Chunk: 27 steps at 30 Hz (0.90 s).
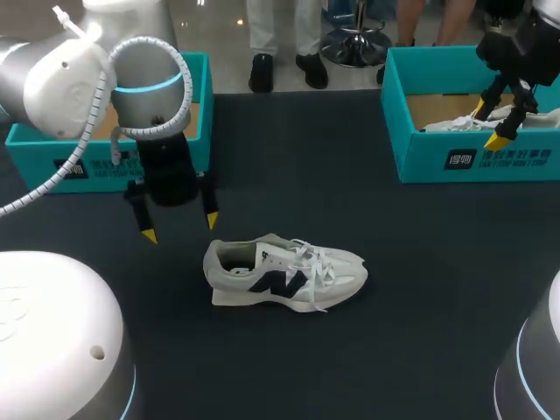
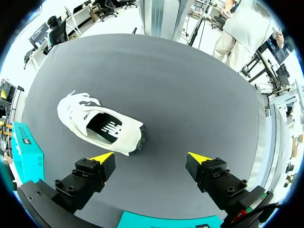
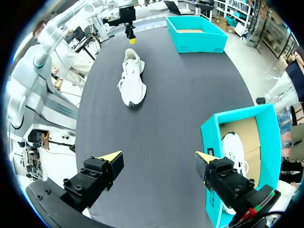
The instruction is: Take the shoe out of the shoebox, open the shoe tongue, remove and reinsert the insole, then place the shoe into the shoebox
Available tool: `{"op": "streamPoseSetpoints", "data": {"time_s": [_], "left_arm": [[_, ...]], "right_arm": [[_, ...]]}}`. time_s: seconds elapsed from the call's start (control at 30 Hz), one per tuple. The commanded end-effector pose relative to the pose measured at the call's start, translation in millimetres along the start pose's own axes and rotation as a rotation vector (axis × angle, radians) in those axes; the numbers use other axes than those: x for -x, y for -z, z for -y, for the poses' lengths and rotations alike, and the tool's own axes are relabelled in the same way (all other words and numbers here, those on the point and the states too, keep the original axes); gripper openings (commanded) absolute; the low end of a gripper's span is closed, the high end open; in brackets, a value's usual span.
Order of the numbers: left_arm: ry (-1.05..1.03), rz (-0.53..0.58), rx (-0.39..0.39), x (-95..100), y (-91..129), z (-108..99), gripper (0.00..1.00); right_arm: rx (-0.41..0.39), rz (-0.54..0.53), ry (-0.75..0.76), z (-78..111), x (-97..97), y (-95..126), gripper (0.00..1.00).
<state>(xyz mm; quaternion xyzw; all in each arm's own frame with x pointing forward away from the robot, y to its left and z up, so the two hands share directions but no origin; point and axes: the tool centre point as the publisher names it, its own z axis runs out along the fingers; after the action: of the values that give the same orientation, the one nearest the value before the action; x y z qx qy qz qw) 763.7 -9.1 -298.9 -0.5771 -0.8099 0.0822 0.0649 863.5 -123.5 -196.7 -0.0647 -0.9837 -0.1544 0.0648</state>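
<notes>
A white sneaker [image 1: 284, 273] with a dark side logo lies on its sole in the middle of the black table, heel toward my left arm; it also shows as the sneaker [image 2: 99, 125] and the sneaker [image 3: 132, 78]. My left gripper [image 1: 179, 228] hangs open just above and left of the heel, nothing between its fingers [image 2: 151, 159]. My right gripper [image 1: 500, 122] is open over the teal shoebox [image 1: 420, 162] at the far right, which holds a second white shoe [image 1: 464, 125], also visible as the shoe [image 3: 233, 152]. The right gripper [image 3: 159, 156] holds nothing.
A second teal box [image 1: 52, 157] stands at the far left behind my left arm, also seen as the box [image 3: 194, 35]. Open black tabletop [image 1: 420, 289] surrounds the sneaker.
</notes>
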Motion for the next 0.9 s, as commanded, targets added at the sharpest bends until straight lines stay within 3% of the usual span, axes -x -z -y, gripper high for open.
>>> {"op": "streamPoseSetpoints", "data": {"time_s": [0.03, 0.13, 0.53, 0.9], "left_arm": [[0.102, 0.006, -0.104, -5.3, -1, -5, 1.0], [0.201, 0.07, -0.212, -7.8, 3, -10, 1.0], [0.492, 0.346, -0.441, -24.3, -2, -13, 1.0], [0.627, 0.544, -0.539, -50.1, -3, -14, 1.0]], "right_arm": [[-0.002, -0.001, 0.0, -0.1, 1.0, 0, 1.0], [-0.002, -0.001, 0.0, -0.1, 1.0, 0, 1.0], [-0.002, -0.001, 0.0, -0.1, 1.0, 0, 1.0], [-0.002, -0.001, 0.0, -0.1, 1.0, 0, 1.0]]}}
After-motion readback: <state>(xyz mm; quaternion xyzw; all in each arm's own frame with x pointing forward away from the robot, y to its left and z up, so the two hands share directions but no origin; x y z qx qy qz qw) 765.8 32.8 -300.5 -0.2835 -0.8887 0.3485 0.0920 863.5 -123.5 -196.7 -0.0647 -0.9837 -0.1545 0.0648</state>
